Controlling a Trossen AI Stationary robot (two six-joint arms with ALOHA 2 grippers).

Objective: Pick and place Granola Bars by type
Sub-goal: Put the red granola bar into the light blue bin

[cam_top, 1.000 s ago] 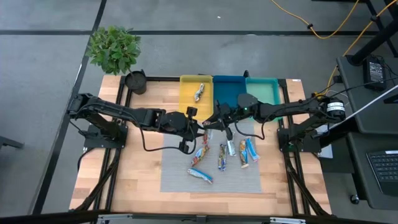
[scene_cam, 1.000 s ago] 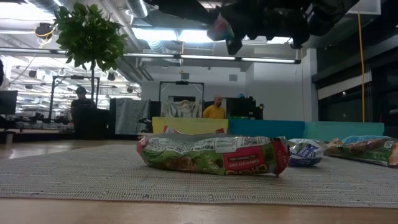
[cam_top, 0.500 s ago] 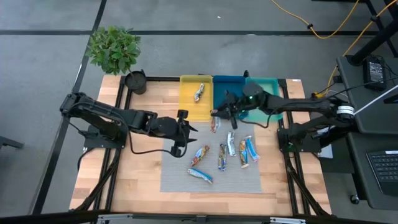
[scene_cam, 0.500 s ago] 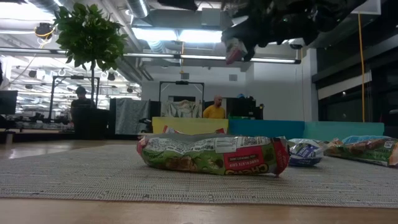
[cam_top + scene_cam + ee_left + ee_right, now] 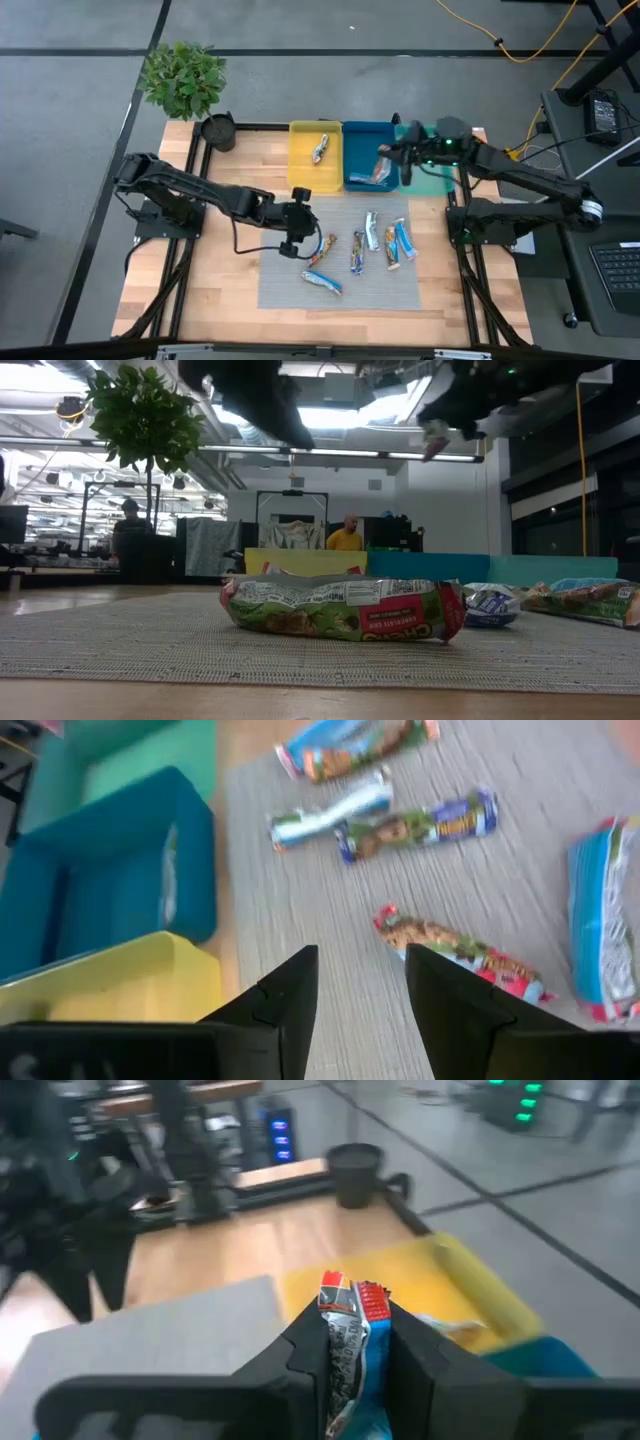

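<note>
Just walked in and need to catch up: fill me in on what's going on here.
The robot is sorting granola bars. The right gripper holds a blue-white bar above the blue tray. The left gripper, open and empty, hovers over the grey mat near the loose bars. One bar already lies in the yellow tray.

bars (image 5: 359, 249) on mat (image 5: 400, 285), trays (image 5: 315, 172) behind

Granola Bars (image 5: 362, 247): six flat on grey mat | one in yellow tray | one over blue tray
</note>
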